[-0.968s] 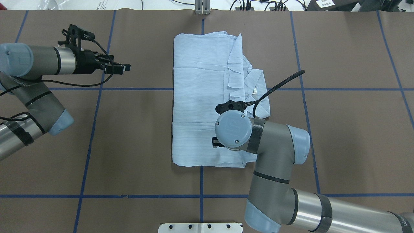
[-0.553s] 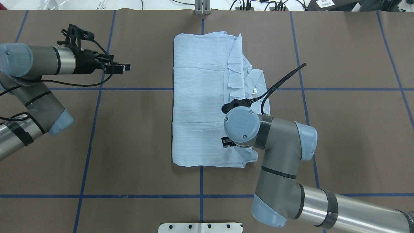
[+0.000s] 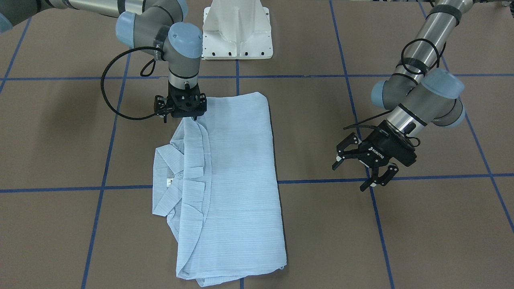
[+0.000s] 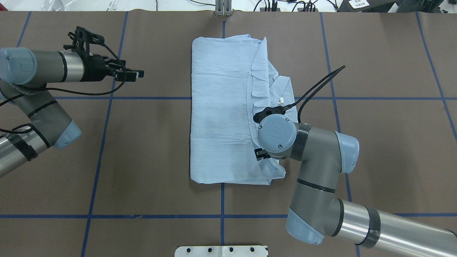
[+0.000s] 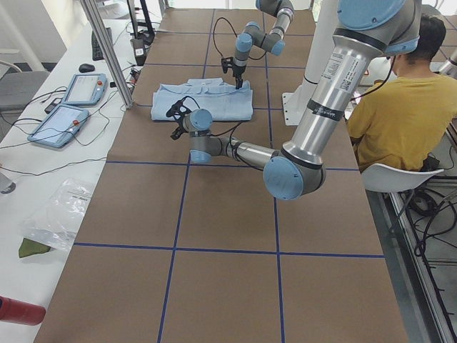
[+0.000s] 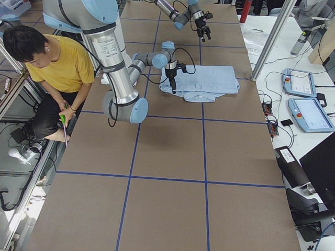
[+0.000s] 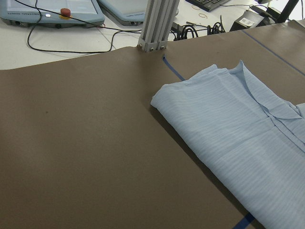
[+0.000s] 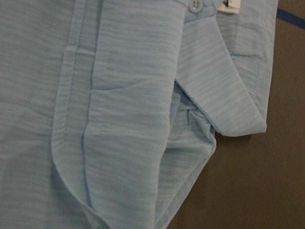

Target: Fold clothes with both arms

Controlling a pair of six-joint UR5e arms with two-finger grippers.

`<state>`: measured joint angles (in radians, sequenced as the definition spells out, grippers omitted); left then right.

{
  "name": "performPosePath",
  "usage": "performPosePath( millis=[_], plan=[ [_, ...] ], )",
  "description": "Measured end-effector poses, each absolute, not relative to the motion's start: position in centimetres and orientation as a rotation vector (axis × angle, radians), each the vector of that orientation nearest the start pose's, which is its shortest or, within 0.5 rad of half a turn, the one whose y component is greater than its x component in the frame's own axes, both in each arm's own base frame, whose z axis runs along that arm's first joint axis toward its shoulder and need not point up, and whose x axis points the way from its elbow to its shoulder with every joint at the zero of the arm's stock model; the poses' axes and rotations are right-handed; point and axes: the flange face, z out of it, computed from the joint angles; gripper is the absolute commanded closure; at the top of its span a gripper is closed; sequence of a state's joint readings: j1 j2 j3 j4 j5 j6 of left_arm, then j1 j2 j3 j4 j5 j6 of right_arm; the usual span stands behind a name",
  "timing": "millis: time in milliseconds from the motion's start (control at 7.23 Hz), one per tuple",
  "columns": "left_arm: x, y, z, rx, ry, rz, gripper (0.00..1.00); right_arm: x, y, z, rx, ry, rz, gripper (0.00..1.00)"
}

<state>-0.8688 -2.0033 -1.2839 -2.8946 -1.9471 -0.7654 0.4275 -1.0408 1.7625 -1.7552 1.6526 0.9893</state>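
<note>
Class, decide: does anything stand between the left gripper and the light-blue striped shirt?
Nothing visible does. Only bare brown table covering lies between the black two-finger left gripper and the light-blue striped shirt.

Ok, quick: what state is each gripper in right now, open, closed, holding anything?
Left gripper: open, empty, off to the side of the shirt.
Right gripper: pointing down at the shirt's edge; open, empty.

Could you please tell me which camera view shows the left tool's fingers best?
Exterior front-facing: the left tool appears large, both fingers spread open and unobstructed. Overhead exterior shows it side-on, fingers overlapping. Exterior left and right show it small; neither wrist-mounted view shows it.
</note>
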Motion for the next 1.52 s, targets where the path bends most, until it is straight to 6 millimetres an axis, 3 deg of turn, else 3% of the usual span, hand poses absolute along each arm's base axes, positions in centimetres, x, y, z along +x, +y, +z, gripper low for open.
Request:
performPosePath(
  millis=[415, 691, 830, 1106, 1383, 1521],
  plan=[
    [35.9, -57.2, 40.2, 0.867, 1.199, 0.227, 0.00, -48.5, -37.8, 33.6, 0.188, -0.495, -0.138, 0.00],
    [36.0, -57.2, 40.2, 0.866, 1.199, 0.228, 0.00, -47.4, -39.0, 31.3, 0.216, -0.640, -0.025, 0.00],
    [35.9, -57.2, 40.2, 0.867, 1.199, 0.227, 0.00, -48.5, -39.8, 30.1, 0.235, -0.742, 0.032, 0.01],
    [35.9, -57.2, 40.0, 0.873, 1.200, 0.224, 0.00, -52.3, -41.3, 28.4, 0.245, -0.832, 0.052, 0.23],
    [35.7, -57.3, 39.7, 0.880, 1.200, 0.221, 0.00, -53.6, -39.9, 27.8, 0.265, -0.848, -0.100, 0.44],
    [35.6, -57.3, 39.7, 0.882, 1.199, 0.220, 0.00, -54.5, -38.2, 28.1, 0.272, -0.841, -0.174, 0.51]
  ],
)
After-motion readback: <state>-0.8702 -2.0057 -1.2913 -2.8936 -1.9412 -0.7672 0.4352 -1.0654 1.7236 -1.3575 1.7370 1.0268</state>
